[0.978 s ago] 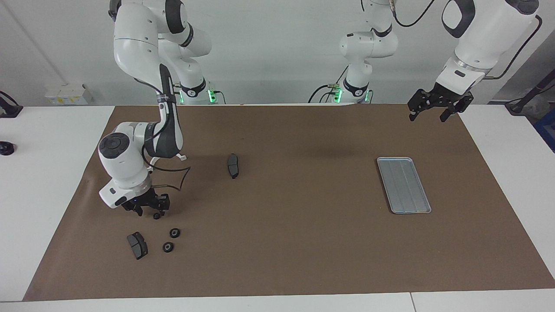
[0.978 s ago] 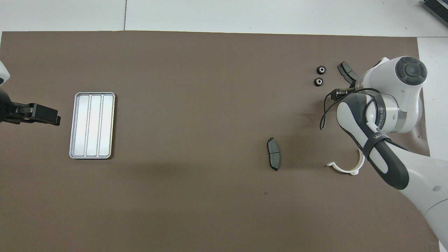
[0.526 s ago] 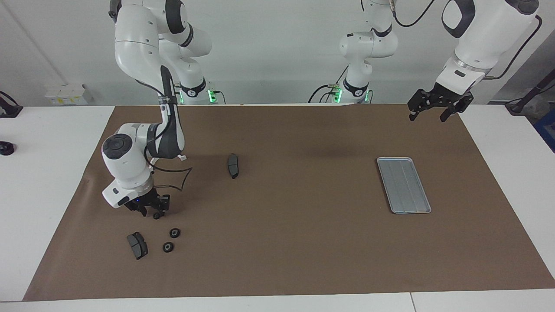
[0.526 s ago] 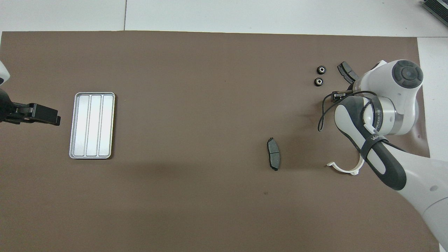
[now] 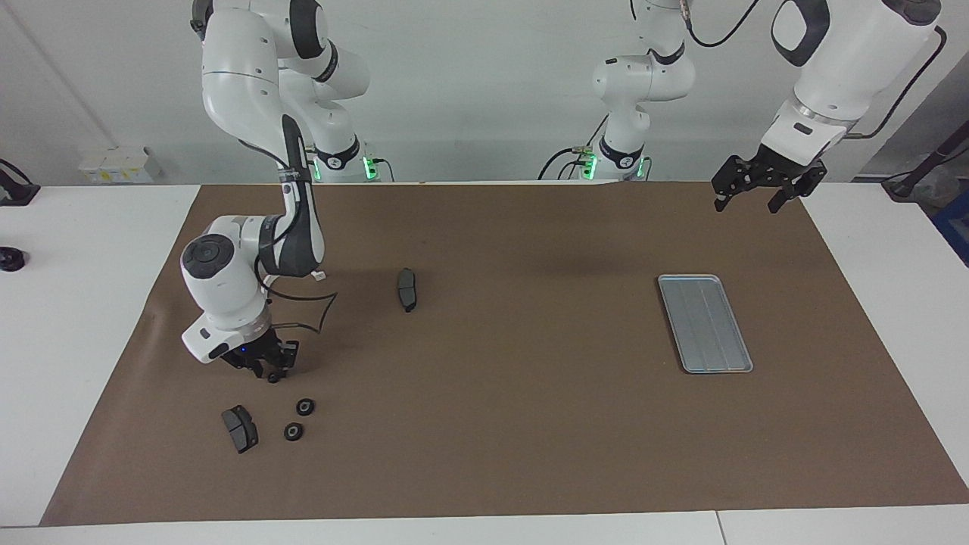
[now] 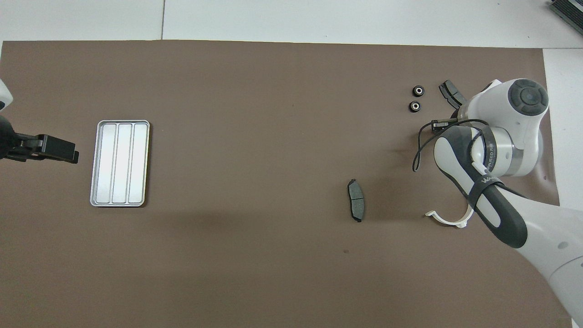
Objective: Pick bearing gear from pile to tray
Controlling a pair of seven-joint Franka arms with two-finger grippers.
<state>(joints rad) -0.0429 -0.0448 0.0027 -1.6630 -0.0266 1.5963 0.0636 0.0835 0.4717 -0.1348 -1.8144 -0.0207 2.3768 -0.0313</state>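
Note:
My right gripper (image 5: 271, 372) hangs low over the mat, just on the robots' side of the pile, closing on a small black bearing gear (image 5: 272, 377). In the overhead view the wrist hides its fingers. Two more black gears (image 5: 305, 406) (image 5: 293, 431) lie on the mat, also in the overhead view (image 6: 418, 90) (image 6: 414, 106), beside a dark grey brake pad (image 5: 240, 428). The silver grooved tray (image 5: 705, 323) (image 6: 120, 163) lies empty at the left arm's end. My left gripper (image 5: 759, 195) waits open, raised over the mat's edge near the tray.
A second brake pad (image 5: 407, 289) (image 6: 356, 199) lies alone toward the table's middle. A white half-ring (image 6: 448, 218) lies nearer to the robots than the pile, partly under the right arm. Brown mat (image 5: 500, 424) covers the table.
My right gripper has come down slightly and shifted a little toward the table's middle with its fingers closing on the gear. The left arm, tray and loose parts have not moved.

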